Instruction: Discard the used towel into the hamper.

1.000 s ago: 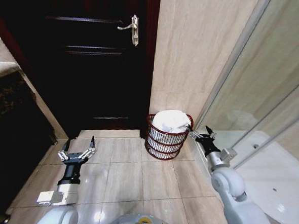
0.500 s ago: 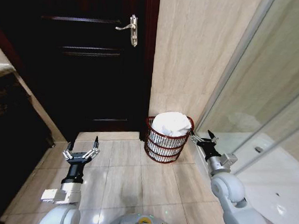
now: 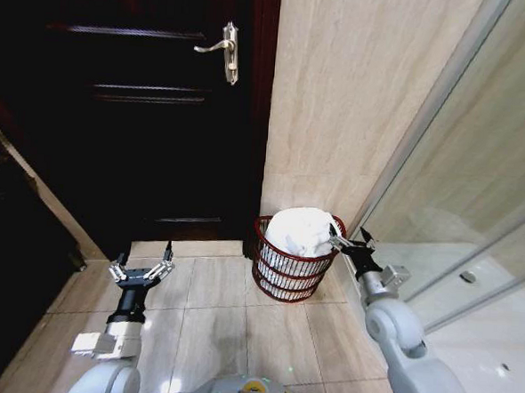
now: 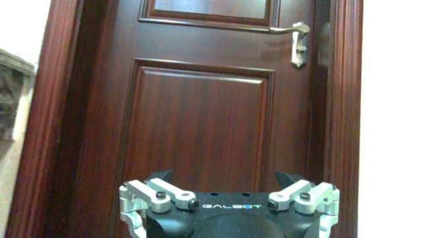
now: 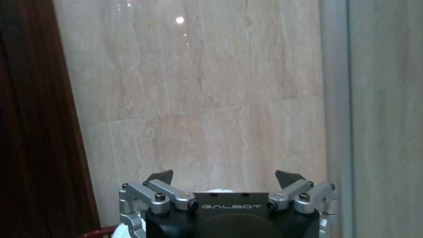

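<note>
Towel (image 3: 300, 230), white and bunched, sits heaped inside the hamper (image 3: 294, 271), its top mounding above the rim. We see the hamper as a round reddish-brown wire basket on the tiled floor (image 3: 219, 323), standing against the beige wall (image 3: 357, 104) just beside a dark wooden door (image 3: 152, 110) with a metal handle (image 3: 220, 50). To the robot's right runs the glass shower screen (image 3: 478, 174).

Our right gripper (image 3: 348, 244) hangs at the hamper's right rim, just beside the towel. Its fingers are spread apart and hold nothing. In the right wrist view the same gripper (image 5: 224, 177) shows both fingertips splayed wide, facing the wall, with a sliver of towel and red rim low beneath it. We cannot tell whether a fingertip touches the cloth or the wire.

Our left gripper (image 3: 139, 269) is parked low over the floor, well apart from the hamper, facing the door. Its fingers are also spread and empty, as the left wrist view (image 4: 225, 177) confirms.

We judge the towel already in the hamper and the step in hand to be bringing the right arm in to it. To do it well, we would keep the fingers wide, move in over the rim to the towel, and avoid snagging cloth or nudging the light basket. The glass screen close on the right leaves little room to swing that way.
</note>
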